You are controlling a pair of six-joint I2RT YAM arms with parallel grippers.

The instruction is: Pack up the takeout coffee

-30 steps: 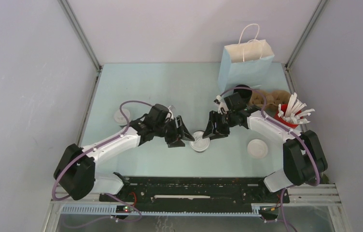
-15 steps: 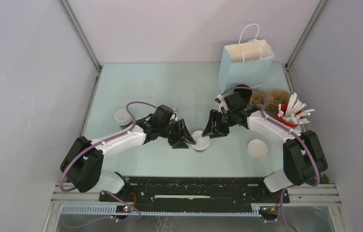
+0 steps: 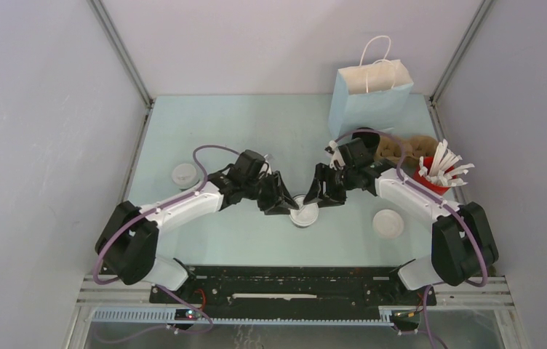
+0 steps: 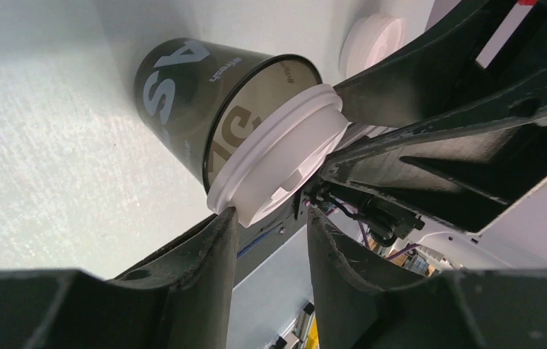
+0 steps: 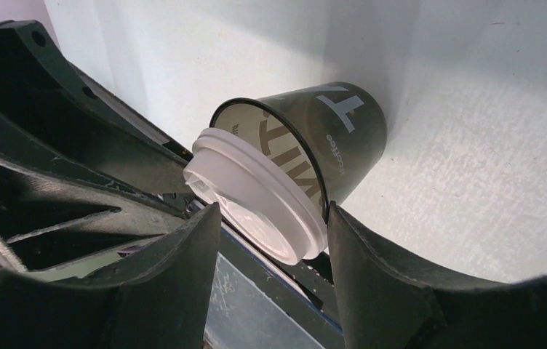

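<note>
A dark paper coffee cup [image 3: 303,213] with a white lid [image 4: 278,156] stands mid-table between both arms. My left gripper [image 3: 283,202] is at its left side and partly shut. In the left wrist view [image 4: 270,214] one fingertip [image 4: 225,218] touches the lid's rim and the other stands clear. My right gripper [image 3: 319,196] is at the cup's right side, open. In the right wrist view [image 5: 272,214] the lid's [image 5: 256,196] near edge lies between its tips, above the cup's wall [image 5: 343,138]. The light blue paper bag [image 3: 370,98] stands upright at the back right.
A lidded cup stands at the left [image 3: 184,174] and a loose white lid lies at the right front [image 3: 388,222]. A brown cup carrier [image 3: 401,149] and a red holder of white sticks [image 3: 438,174] sit behind the right arm. Grey walls enclose the table.
The left arm has moved right, up to the cup, and its jaws have narrowed. The right jaws have widened a little around the lid. The cup has stayed in place.
</note>
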